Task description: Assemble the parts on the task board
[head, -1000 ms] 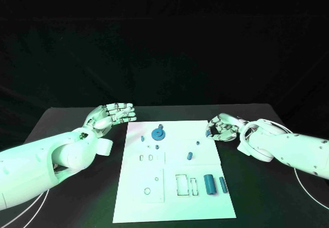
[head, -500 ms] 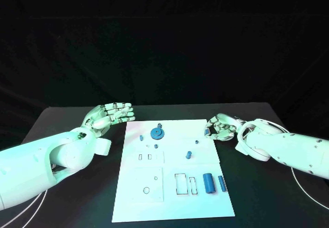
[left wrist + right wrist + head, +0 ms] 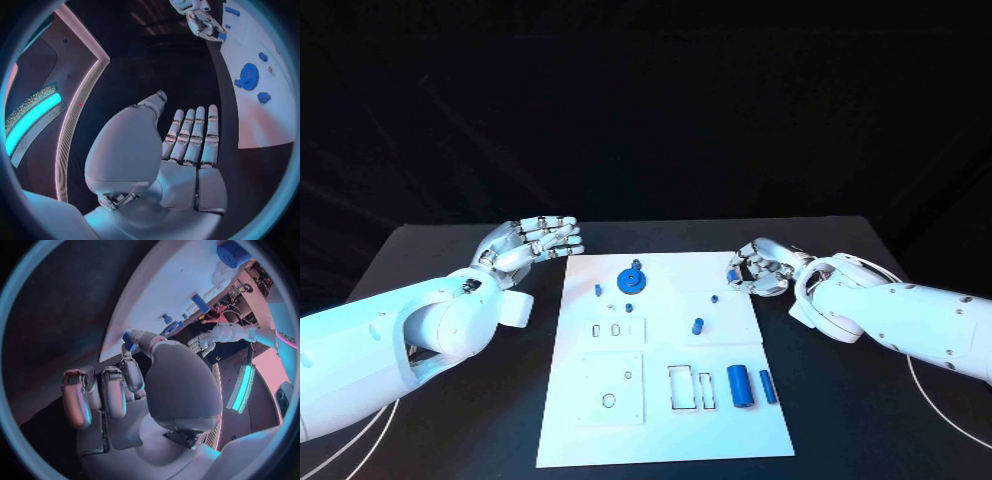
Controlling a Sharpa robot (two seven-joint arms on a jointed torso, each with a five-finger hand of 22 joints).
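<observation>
The white task board (image 3: 669, 440) lies in the middle of the black table. A blue gear (image 3: 630, 282) sits near its far edge, with small blue pegs (image 3: 697, 325) around the middle. Two blue cylinders (image 3: 738, 385) lie near the board's right edge. My right hand (image 3: 764, 268) hovers at the board's far right corner and pinches a small blue part (image 3: 128, 341) between thumb and a finger. My left hand (image 3: 538, 242) hangs over the table beside the far left corner, fingers straight and holding nothing. The left wrist view shows the left hand (image 3: 187, 145) and the gear (image 3: 249, 76).
Cut-out slots (image 3: 682, 388) and a round hole (image 3: 609, 401) mark the near half of the board. Bare black table (image 3: 862, 420) lies to either side of it. White cables (image 3: 935, 400) trail along the table under my right arm.
My right hand has edged slightly toward the board's far right corner, still pinching the blue part. The left hand has stayed where it was.
</observation>
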